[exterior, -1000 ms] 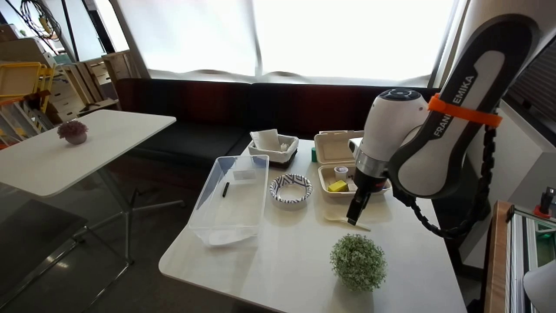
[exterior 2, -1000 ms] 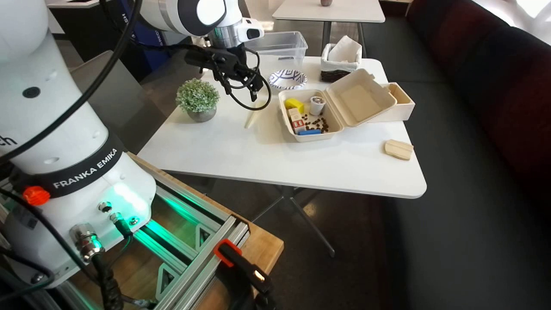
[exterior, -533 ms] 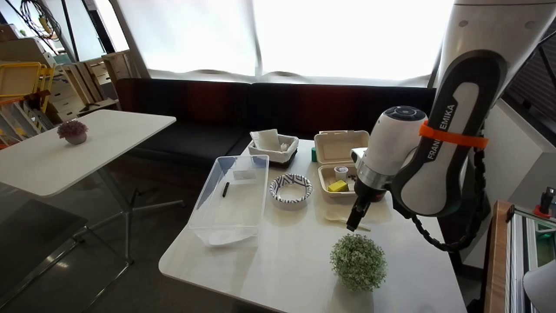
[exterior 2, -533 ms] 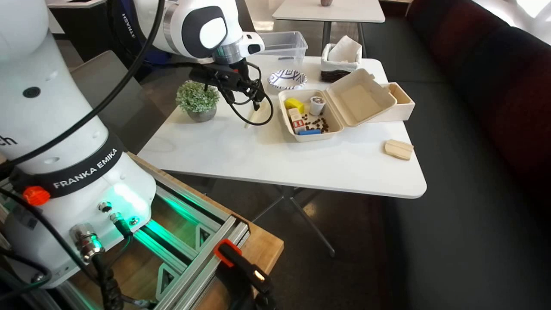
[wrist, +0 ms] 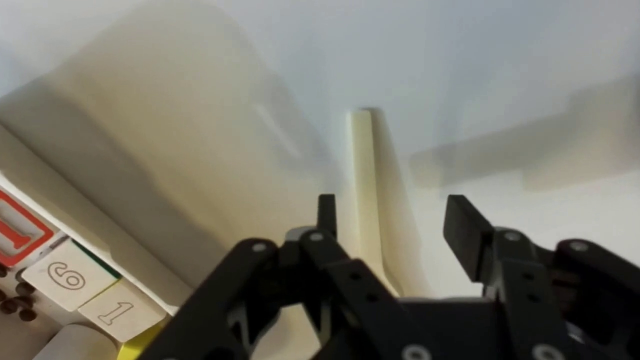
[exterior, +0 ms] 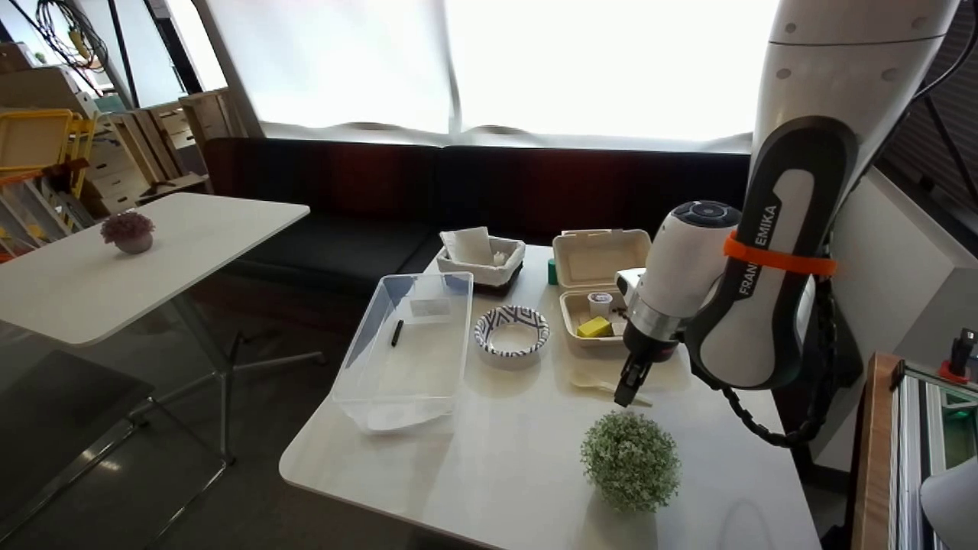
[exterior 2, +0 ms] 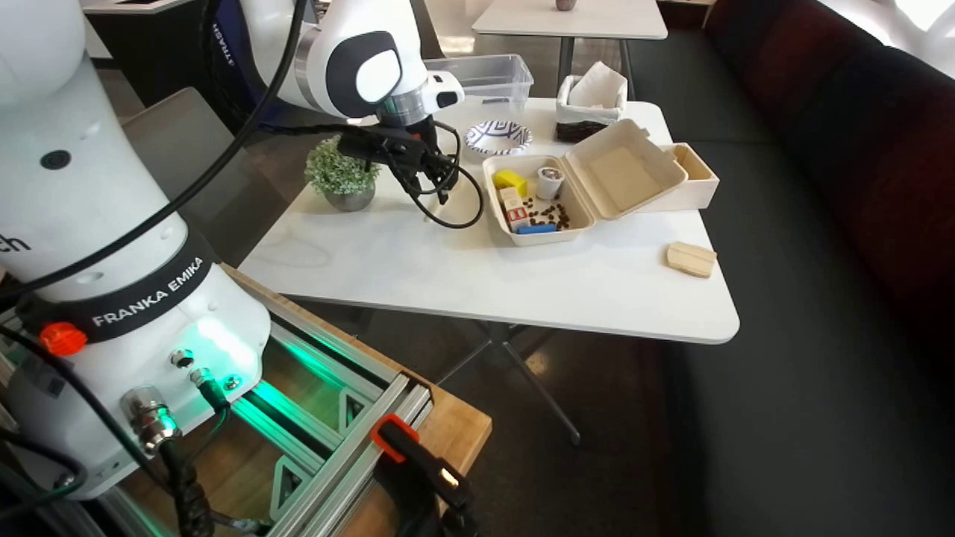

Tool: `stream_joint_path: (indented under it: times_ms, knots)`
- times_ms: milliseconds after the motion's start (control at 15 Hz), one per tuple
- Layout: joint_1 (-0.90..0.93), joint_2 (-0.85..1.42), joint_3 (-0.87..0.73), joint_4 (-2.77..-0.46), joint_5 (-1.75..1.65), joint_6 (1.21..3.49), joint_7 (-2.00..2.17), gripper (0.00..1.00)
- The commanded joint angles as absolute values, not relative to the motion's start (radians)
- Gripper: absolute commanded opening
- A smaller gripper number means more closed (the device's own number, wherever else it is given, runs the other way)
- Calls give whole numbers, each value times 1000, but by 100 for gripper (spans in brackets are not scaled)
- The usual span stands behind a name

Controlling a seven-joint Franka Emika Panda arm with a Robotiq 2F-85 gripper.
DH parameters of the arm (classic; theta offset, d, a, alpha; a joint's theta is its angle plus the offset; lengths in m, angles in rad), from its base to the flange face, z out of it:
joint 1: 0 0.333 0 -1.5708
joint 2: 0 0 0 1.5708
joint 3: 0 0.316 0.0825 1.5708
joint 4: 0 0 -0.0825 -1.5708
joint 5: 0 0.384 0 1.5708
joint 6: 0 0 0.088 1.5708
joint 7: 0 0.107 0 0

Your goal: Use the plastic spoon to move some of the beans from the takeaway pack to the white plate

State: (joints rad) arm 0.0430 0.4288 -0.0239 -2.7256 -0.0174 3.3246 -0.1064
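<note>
The cream plastic spoon [exterior: 588,381] lies flat on the table, its bowl end showing in an exterior view and its handle in the wrist view. My gripper [wrist: 392,215] is over the handle with its fingers apart, one on each side of it and touching neither side. How far the fingertips are above the table I cannot tell. The hinged takeaway pack [exterior 2: 625,179] stands open beside the spoon, with dark beans [exterior 2: 558,214] scattered inside among small blocks and a cup. The white plate [exterior: 513,336], round with a dark blue patterned rim, is beyond the spoon.
A potted green plant [exterior: 630,461] stands close to the gripper. Beside the plate is a clear plastic bin [exterior: 405,359] holding a black marker. A paper-lined basket [exterior 2: 593,112] is at the far end. A wooden piece [exterior 2: 691,259] lies near a table edge.
My gripper has come down toward the table and the spoon's handle, shifting slightly. The spoon, pack and plate stay where they were.
</note>
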Motion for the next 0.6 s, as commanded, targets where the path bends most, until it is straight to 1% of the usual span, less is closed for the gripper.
stream_joint_path:
  times_ms: [0, 133, 200, 267, 333, 533]
  knots:
    - [69, 480, -45, -2693, -39, 3357, -119, 42]
    - [70, 490, -45, -2680, -45, 3356, -126, 50]
    - [68, 495, -43, -2674, -49, 3355, -130, 49]
    - [63, 499, -39, -2669, -54, 3354, -132, 51]
    - [64, 504, -42, -2664, -57, 3354, -138, 46]
    - [48, 510, -36, -2658, -71, 3351, -146, 40]
